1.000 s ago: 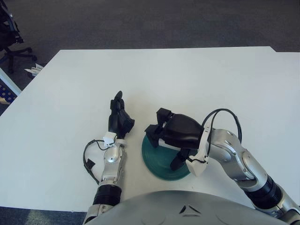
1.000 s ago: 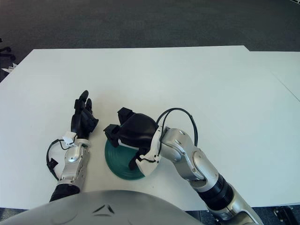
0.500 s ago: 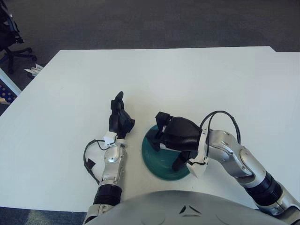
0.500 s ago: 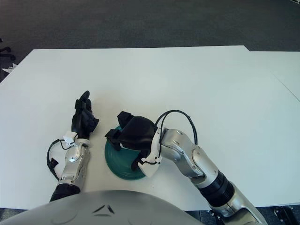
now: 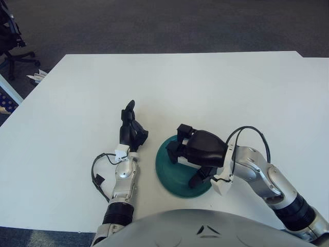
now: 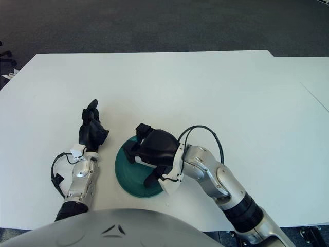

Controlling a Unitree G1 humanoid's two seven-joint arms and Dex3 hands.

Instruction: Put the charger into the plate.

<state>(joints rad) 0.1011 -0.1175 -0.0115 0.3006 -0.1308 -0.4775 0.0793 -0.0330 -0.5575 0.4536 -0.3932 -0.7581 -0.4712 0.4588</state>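
The dark green plate (image 5: pixel 165 174) lies on the white table (image 5: pixel 205 87), close to its front edge. My right hand (image 5: pixel 193 154) hovers low over the plate's middle and right side and covers much of it. The white charger shows in my right hand, under the palm: not on the table, not in the uncovered part of the plate. Most of the charger is hidden. My left hand (image 5: pixel 131 129) shows just left of the plate, fingers stretched away from me and holding nothing.
A black cable loops off my right wrist (image 5: pixel 247 135) and another off my left forearm (image 5: pixel 97 172). An office chair (image 5: pixel 13 46) stands on the carpet beyond the table's far left corner.
My right hand has slid to the right and slightly toward me, uncovering the plate's left part. The left hand and the plate have stayed put.
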